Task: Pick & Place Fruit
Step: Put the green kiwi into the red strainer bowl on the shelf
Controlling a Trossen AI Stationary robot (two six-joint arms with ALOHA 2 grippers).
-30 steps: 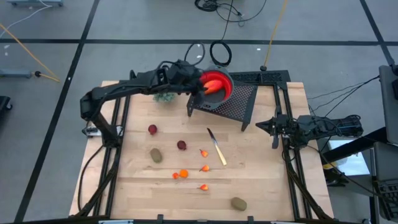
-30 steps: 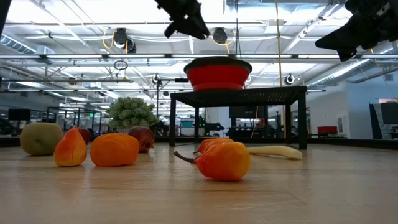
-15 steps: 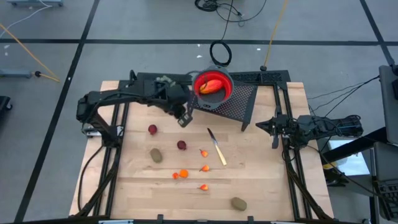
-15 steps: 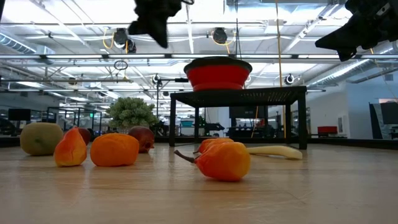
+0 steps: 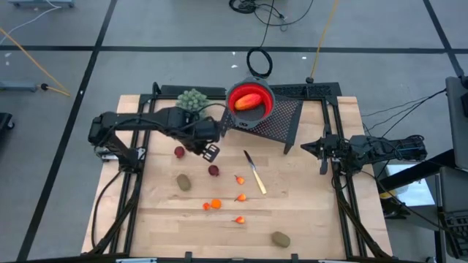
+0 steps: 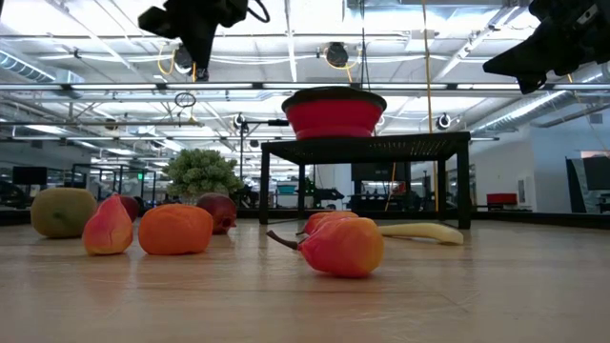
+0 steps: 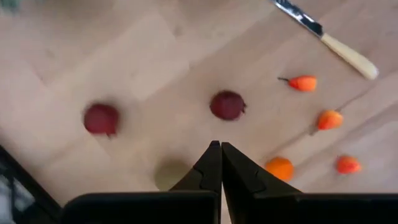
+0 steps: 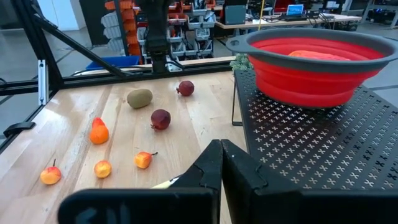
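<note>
Red bowl holds one oblong fruit; two dark balls, two ovals, five orange bits lie on the table. Left gripper and right gripper: pinched closed, empty.

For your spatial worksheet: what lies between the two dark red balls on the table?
Bare wood only. In the high view, the left claw hangs above the stretch between the left ball and the right ball.

Open board near the front left corner and along the right side. Blocked at far centre by black mesh stand carrying red bowl; knife lying mid-table among scattered fruit.
</note>
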